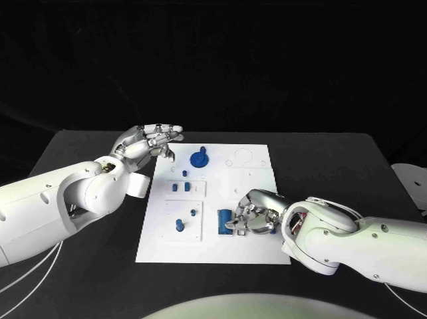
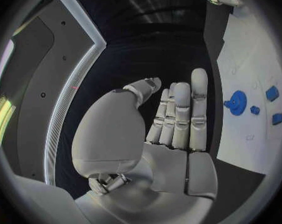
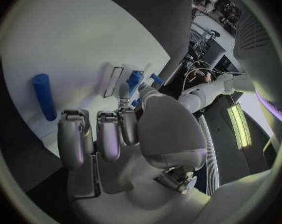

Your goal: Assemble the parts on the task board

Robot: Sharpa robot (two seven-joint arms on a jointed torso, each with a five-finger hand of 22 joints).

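From the head camera, a flat white rectangular task board (image 1: 213, 203) lies in the middle of the black table (image 1: 348, 166). The left silver hand (image 1: 152, 141) hovers at the board's far left corner, its fingers loosely bent and apart, holding nothing that shows. Just beside it on the board stands a round blue disc-shaped part (image 1: 201, 159) with a small knob. Nearer along the board's left half sit several small blue block parts (image 1: 180, 187) on a raised white panel, and a short blue peg (image 1: 180, 224) stands in another white panel near the front. The right silver hand (image 1: 255, 214) hovers over the board's near right area, fingers curled down around a blue rectangular part (image 1: 227, 223); whether it actually grips the piece cannot be told here.

In the left wrist view, the left hand (image 2: 178, 119) is flat, fingers straight and side by side, thumb set apart, with nothing in the palm. Beyond it lies the white board (image 2: 246, 59) with the blue disc part (image 2: 237, 102) and small blue blocks (image 2: 272, 93).

In the right wrist view, the right hand (image 3: 110, 134) has its fingers bent downward over the board (image 3: 78, 40). A blue cylindrical bar (image 3: 44, 96) lies on the board beside the fingers, apart from them. A blue piece (image 3: 135, 79) shows just past the fingertips; contact is unclear.
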